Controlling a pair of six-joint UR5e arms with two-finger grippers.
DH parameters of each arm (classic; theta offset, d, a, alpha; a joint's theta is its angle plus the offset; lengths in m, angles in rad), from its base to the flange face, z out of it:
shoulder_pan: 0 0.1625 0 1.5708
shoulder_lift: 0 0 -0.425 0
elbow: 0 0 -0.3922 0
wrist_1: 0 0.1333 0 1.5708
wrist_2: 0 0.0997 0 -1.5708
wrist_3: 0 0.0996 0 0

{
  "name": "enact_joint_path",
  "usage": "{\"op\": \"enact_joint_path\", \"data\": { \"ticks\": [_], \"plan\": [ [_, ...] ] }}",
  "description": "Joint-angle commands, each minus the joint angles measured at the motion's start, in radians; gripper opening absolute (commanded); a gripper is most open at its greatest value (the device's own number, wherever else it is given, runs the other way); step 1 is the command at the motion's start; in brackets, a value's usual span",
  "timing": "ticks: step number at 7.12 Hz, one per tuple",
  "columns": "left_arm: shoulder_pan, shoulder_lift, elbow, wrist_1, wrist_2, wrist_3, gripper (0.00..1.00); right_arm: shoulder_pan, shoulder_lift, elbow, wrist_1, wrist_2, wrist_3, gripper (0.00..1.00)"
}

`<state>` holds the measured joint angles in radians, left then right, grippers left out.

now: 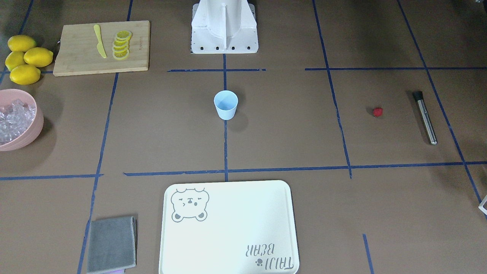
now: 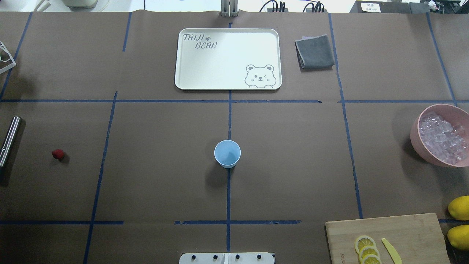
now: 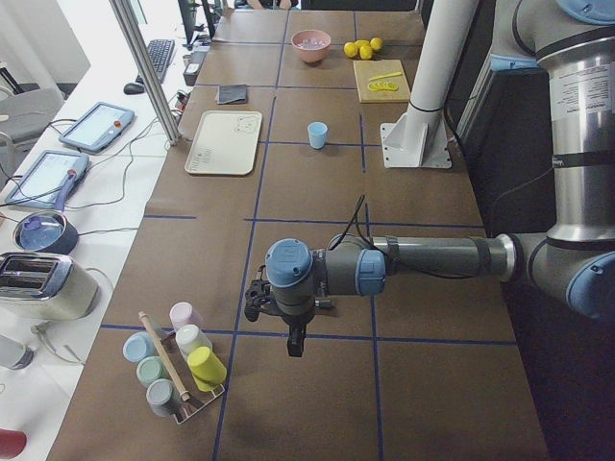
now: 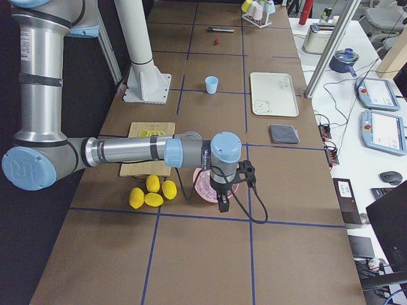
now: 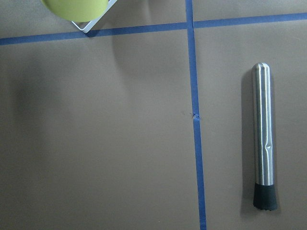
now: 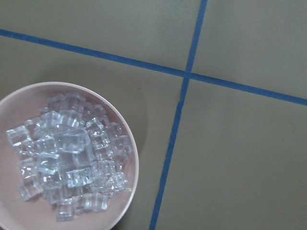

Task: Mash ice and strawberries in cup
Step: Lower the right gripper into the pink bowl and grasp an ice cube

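A small light blue plastic cup [image 2: 227, 154], smooth and tapered toward its base, stands upright on a blue tape line at the middle of the brown paper-covered table [image 2: 165, 176]. The strawberry [image 1: 377, 112], a tiny rounded bright red berry, lies on the robot's left side, well apart from the cup. Near it lies a muddler [image 5: 264, 143], a polished steel rod with a rounded end and a matte black tip. The ice [image 6: 67, 153], a heap of clear glassy cubes, fills a round pink bowl [image 6: 135, 165] at the table's far right. Near the bowl, four glossy yellow lemons [image 1: 25, 57] sit beside a wooden cutting board [image 1: 80, 57], which carries overlapping lemon slices [image 1: 121, 45] and a yellow plastic knife [image 1: 100, 46]. A cream rectangular tray [image 2: 227, 84] printed with a bear and a folded grey cloth [image 2: 314, 51] lie across from the robot. The left gripper [image 3: 296, 341] hangs above the table near the muddler and the right gripper [image 4: 222, 204] hangs over the bowl. Both appear only in side views, so I cannot tell how wide their jaws stand.
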<state>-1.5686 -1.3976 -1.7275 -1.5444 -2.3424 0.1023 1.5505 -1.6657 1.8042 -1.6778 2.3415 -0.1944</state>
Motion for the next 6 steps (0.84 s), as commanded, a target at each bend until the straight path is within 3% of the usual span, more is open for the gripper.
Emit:
{"op": "enact_joint_path", "data": {
  "ticks": [1, 2, 4, 6],
  "plan": [
    [-0.001, 0.0, -0.003, -0.002, -0.002, -0.001, 1.0, -0.048, 0.021, 0.035, 0.001, 0.062, 0.032, 1.0],
    [-0.001, 0.0, -0.006, -0.002, -0.002, -0.003, 1.0, -0.078, 0.033, 0.035, 0.022, 0.079, 0.097, 0.99],
    [-0.001, 0.003, -0.015, -0.002, -0.005, -0.003, 1.0, -0.2, 0.017, -0.026, 0.331, 0.044, 0.395, 0.99],
    [-0.001, 0.005, -0.018, -0.002, -0.006, -0.003, 1.0, -0.297, 0.0, -0.104, 0.53, -0.059, 0.544, 0.98]
  ]
}}
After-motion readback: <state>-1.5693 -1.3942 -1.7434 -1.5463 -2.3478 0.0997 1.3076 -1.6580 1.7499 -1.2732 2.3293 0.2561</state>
